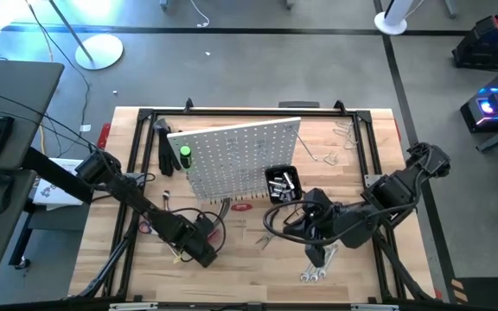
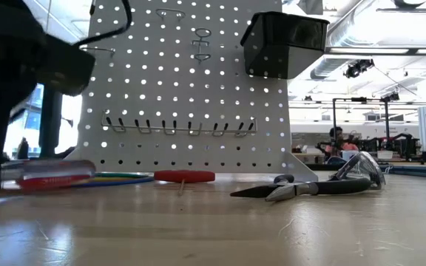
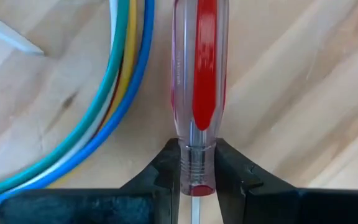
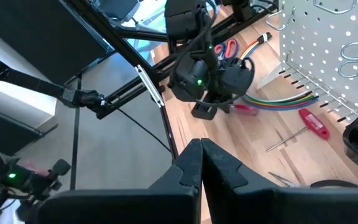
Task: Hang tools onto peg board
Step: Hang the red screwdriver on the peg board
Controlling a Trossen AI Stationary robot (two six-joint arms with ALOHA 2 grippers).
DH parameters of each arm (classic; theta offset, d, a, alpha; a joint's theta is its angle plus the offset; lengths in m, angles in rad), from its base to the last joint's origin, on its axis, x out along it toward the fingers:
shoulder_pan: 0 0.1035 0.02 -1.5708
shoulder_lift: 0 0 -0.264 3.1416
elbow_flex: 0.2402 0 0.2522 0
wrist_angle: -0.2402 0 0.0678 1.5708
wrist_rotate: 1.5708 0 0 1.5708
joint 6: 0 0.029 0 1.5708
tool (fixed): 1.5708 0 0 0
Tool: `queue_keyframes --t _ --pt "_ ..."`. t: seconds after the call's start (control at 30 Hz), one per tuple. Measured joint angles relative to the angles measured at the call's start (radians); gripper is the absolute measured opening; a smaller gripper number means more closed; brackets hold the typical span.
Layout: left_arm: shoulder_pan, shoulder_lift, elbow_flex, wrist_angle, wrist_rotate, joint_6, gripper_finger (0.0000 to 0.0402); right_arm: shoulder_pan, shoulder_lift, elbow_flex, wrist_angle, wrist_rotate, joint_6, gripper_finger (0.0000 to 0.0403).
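A screwdriver [image 3: 199, 68] with a clear, red-cored handle lies on the wooden table near the front left, beside a bundle of coloured cables [image 3: 107, 106]. My left gripper [image 3: 197, 150] points down over it and is shut on its handle; it also shows in the high view [image 1: 204, 250]. The white peg board [image 1: 236, 155] stands upright mid-table with a black bin [image 1: 282, 183] fixed to it. My right gripper [image 4: 201, 163] hangs shut and empty above the table's right half [image 1: 316, 212]. My left gripper pinches the screwdriver handle's narrow ribbed neck [image 3: 197, 165], at the end where the metal shaft starts, between its two fingers [image 3: 166, 168]. The fingers come from above, pointing down, and lie across the tool. The screwdriver lies flat on the table [image 2: 46, 177].
A second red-handled screwdriver [image 2: 185, 176] lies in front of the board, black-handled pliers [image 2: 309, 188] to its right, silver wrenches [image 1: 314, 275] near the front edge. A green-handled tool [image 1: 184, 155] sits at the board's left. A black metal frame [image 1: 145, 117] rings the table.
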Motion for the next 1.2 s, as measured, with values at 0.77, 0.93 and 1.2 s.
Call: queue_keyframes --t 0.77,0.93,1.2 --pt "-0.203 -0.316 0.047 0.000 -0.107 0.248 0.0056 -0.006 0.000 0.000 0.030 -0.055 0.009 0.0000" --pt "-0.251 -0.358 0.047 0.044 -0.084 0.217 0.0056 -0.005 0.000 0.000 0.030 -0.067 0.009 0.0000" --pt "-0.300 -0.441 0.047 0.198 -0.036 0.170 0.0056 -0.005 0.005 0.000 0.085 -0.055 0.009 0.0001"
